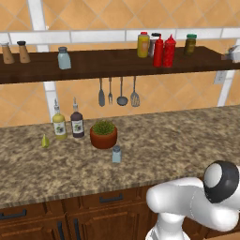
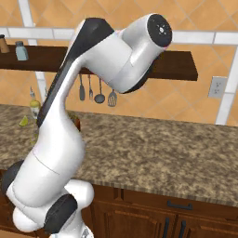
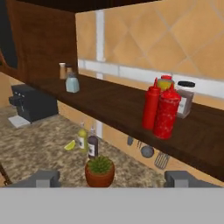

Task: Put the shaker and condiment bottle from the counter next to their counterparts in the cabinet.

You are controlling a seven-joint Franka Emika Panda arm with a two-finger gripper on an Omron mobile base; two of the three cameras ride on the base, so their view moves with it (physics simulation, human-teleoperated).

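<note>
Red bottle's [image 3: 166,112] already sitting on the shelf [image 3: 113,105]; end effector [image 3: 113,180] is hanging wide, holding nothing, with the shaker [image 1: 116,154] standing upright on the tabletop [image 1: 154,145] below

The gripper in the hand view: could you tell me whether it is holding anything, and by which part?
Nothing is held: the gripper is open, with only the potted plant seen beyond it.

Speckled brown-beige counter [image 1: 154,140]; dark brown cabinet [image 1: 117,63] against orange tiles [image 1: 93,14]; all-red condiment bottle [image 1: 169,51]; pale blue-grey shaker [image 1: 116,154] with grey cap.
</note>
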